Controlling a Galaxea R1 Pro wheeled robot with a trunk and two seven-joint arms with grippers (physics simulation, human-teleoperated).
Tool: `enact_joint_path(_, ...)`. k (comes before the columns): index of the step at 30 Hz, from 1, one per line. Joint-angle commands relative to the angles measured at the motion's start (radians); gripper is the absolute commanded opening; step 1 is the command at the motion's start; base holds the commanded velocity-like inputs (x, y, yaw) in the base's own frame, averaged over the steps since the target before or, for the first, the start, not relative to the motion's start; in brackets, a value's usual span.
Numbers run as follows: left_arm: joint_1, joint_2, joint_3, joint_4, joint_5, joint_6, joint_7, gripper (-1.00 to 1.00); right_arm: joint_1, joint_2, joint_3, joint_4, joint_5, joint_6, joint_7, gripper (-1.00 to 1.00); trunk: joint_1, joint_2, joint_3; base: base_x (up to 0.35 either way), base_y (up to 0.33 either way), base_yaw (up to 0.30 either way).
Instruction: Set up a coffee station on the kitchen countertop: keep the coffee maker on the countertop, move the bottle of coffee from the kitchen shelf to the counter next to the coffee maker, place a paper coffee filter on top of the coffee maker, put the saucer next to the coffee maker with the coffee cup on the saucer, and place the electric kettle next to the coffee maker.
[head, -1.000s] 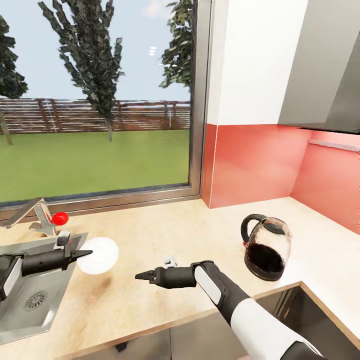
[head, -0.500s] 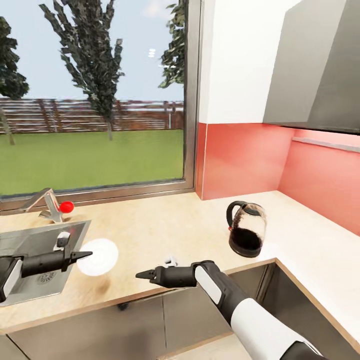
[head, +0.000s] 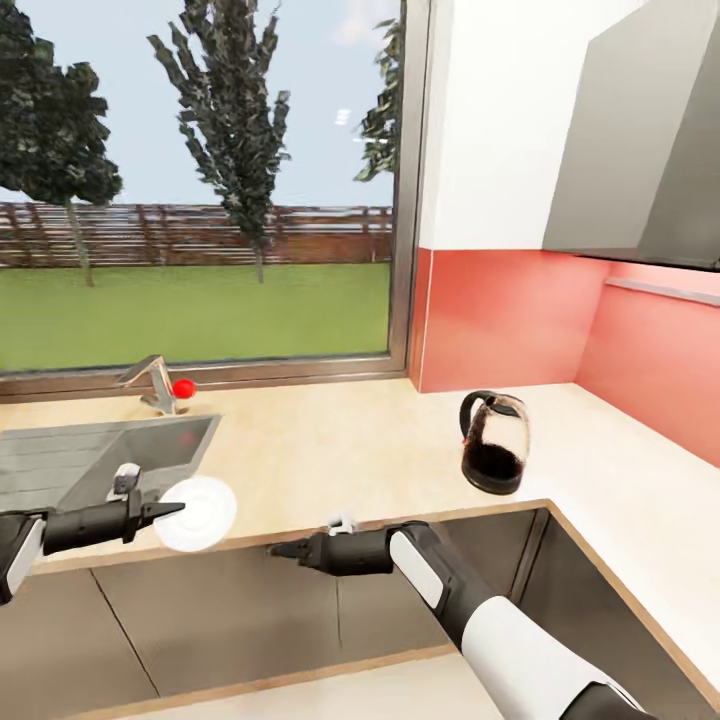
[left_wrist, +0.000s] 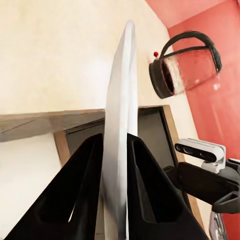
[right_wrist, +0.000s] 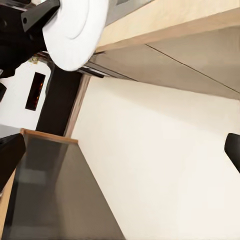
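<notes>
Closest to us in the head view, lower middle of the frame, our right gripper (head: 283, 549) sticks out over the cabinet fronts below the counter edge. From the head view its tips look pinched to a point, but its own wrist view shows dark tips at opposite edges with nothing between, so we can't tell how far apart they are. It's carrying nothing either way.

Over at the lower left, our left gripper (head: 170, 510) is clamped on the saucer (head: 197, 512). The left wrist view shows it best: both fingers (left_wrist: 80, 190) squeeze the white saucer (left_wrist: 120, 125) edge-on, so it's held up on its rim, right about over the countertop (head: 330, 460) edge.

Further back, mid-right, the kettle (head: 492, 442) stands upright on the countertop near the corner. Left of centre there's the sink (head: 95, 455) with its faucet (head: 150, 380), then the window (head: 200, 190) behind.

So we reckon we're mid saucer step, carrying it. No coffee maker in sight yet, so next we probably need to find it, then tip the saucer flat and set it down just beside it.
</notes>
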Motion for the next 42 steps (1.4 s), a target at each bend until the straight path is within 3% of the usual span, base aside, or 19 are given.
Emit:
enact_joint_path(1, 0.0, 0.0, 0.0, 0.0, 0.001, 0.006, -0.001, -1.0, -0.001, 0.0, 0.001, 0.001, -0.003, 0.004, 0.001, 1.0, 0.0, -0.001, 0.0, -0.329, -0.032, 0.236)
enact_joint_path(13, -0.001, 0.0, 0.002, 0.0, 0.002, 0.006, -0.002, -1.0, 0.0, 0.0, 0.006, 0.012, 0.006, 0.002, -0.003, 1.0, 0.0, -0.001, 0.008, -0.336, -0.005, 0.181)
enact_joint_path(15, -0.001, -0.002, 0.002, 0.0, 0.005, 0.006, -0.003, -1.0, 0.0, 0.0, 0.009, 0.103, 0.007, -0.032, -0.051, 1.0, 0.0, -0.001, 0.008, -0.337, 0.0, 0.009)
enact_joint_path(18, 0.0, -0.003, 0.002, 0.0, 0.005, 0.006, -0.004, -1.0, 0.0, 0.0, 0.012, 0.203, 0.012, -0.078, -0.068, 1.0, 0.0, -0.001, 0.008, -0.337, 0.0, 0.003)
enact_joint_path(21, 0.0, -0.003, 0.003, 0.0, 0.006, 0.006, -0.007, -1.0, 0.0, 0.0, 0.018, 0.339, 0.072, -0.163, -0.108, 1.0, 0.0, -0.001, 0.008, -0.318, 0.0, 0.001)
enact_joint_path(22, 0.0, -0.003, 0.003, 0.0, 0.006, 0.006, -0.01, -1.0, 0.0, 0.0, 0.02, 0.386, 0.11, -0.196, -0.134, 1.0, 0.0, -0.001, 0.008, -0.276, 0.0, 0.0)
enact_joint_path(23, 0.0, -0.003, 0.002, 0.0, 0.005, 0.006, -0.016, -1.0, 0.0, 0.0, 0.022, 0.498, 0.218, -0.269, -0.208, 1.0, 0.0, -0.001, 0.008, -0.187, 0.0, 0.0)
enact_joint_path(25, 0.0, -0.002, 0.002, 0.0, 0.005, 0.006, -0.018, -1.0, 0.01, -0.007, 0.023, 0.566, 0.304, -0.311, -0.286, 1.0, 0.0, -0.001, 0.008, -0.132, 0.0, 0.0)
enact_joint_path(27, 0.003, -0.002, 0.001, 0.0, 0.005, 0.005, -0.019, -1.0, 0.049, -0.049, 0.025, 0.58, 0.332, -0.325, -0.343, 1.0, 0.0, -0.001, 0.008, -0.07, 0.0, 0.0)
enact_joint_path(31, 0.006, 0.0, -0.002, 0.003, 0.003, -0.001, -0.018, -1.0, 0.113, -0.108, 0.025, 0.586, 0.353, -0.382, -0.377, 1.0, 0.0, -0.001, 0.008, -0.018, 0.0, 0.0)
enact_joint_path(35, 0.011, 0.001, -0.004, 0.015, -0.005, -0.009, -0.018, -1.0, 0.127, -0.131, 0.025, 0.587, 0.371, -0.407, -0.387, 1.0, 0.0, -0.001, 0.008, -0.001, 0.0, 0.0)
enact_joint_path(38, 0.105, 0.0, -0.004, 0.019, -0.009, -0.04, -0.015, -1.0, 0.13, -0.139, 0.025, 0.587, 0.376, -0.41, -0.389, 1.0, 0.0, -0.001, 0.008, 0.0, 0.0, 0.022)
enact_joint_path(40, 0.185, -0.008, -0.004, 0.022, -0.005, -0.1, -0.012, -1.0, 0.135, -0.14, 0.025, 0.587, 0.376, -0.409, -0.389, 1.0, 0.0, -0.001, 0.008, 0.0, 0.0, 0.149)
enact_joint_path(41, 0.253, -0.031, -0.003, 0.027, -0.003, -0.154, -0.011, -1.0, 0.139, -0.14, 0.025, 0.587, 0.376, -0.409, -0.389, 1.0, 0.0, -0.001, 0.008, 0.0, 0.0, 0.221)
enact_joint_path(42, 0.283, -0.043, -0.003, 0.036, -0.003, -0.178, -0.01, -1.0, 0.14, -0.14, 0.025, 0.587, 0.375, -0.41, -0.39, 1.0, 0.0, -0.001, 0.007, 0.0, 0.0, 0.234)
